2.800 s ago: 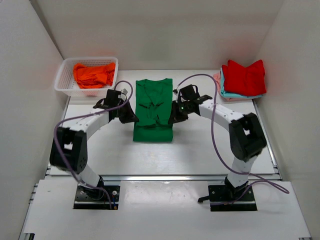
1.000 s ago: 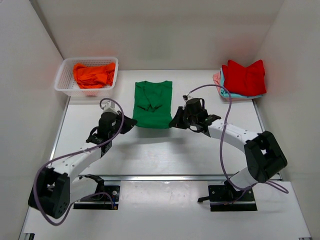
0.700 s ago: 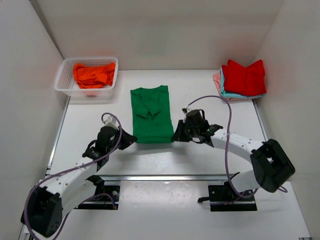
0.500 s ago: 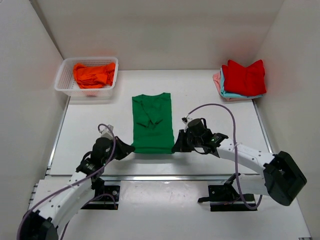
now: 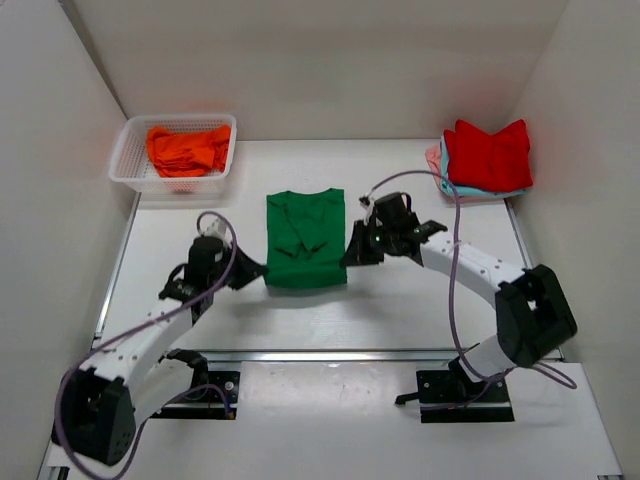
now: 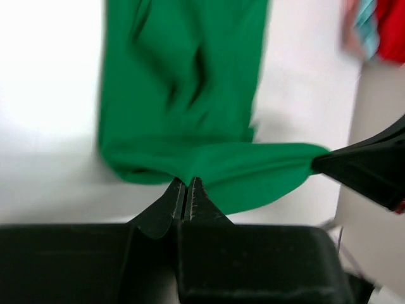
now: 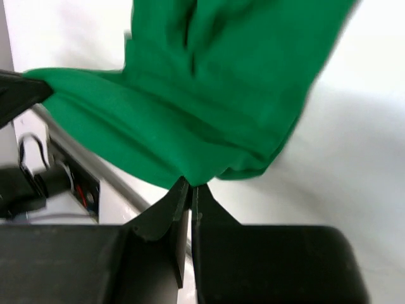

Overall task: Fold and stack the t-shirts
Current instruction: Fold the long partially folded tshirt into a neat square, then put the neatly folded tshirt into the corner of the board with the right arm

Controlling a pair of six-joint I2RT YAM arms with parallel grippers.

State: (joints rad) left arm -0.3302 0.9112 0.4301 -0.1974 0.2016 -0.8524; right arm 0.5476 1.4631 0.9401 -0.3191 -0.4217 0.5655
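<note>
The bright green, soft cloth short-sleeved t-shirt [image 5: 306, 232] lay in the middle of the white table [image 5: 420, 310], its long axis running near to far with the collar end farthest. The left gripper [image 5: 258, 270] was clamped on the near-left hem corner and the right gripper [image 5: 350, 254] on the near-right corner. Both were equally close, so the remaining cloth lay straight ahead of them, probably the way the fold should travel.
</note>
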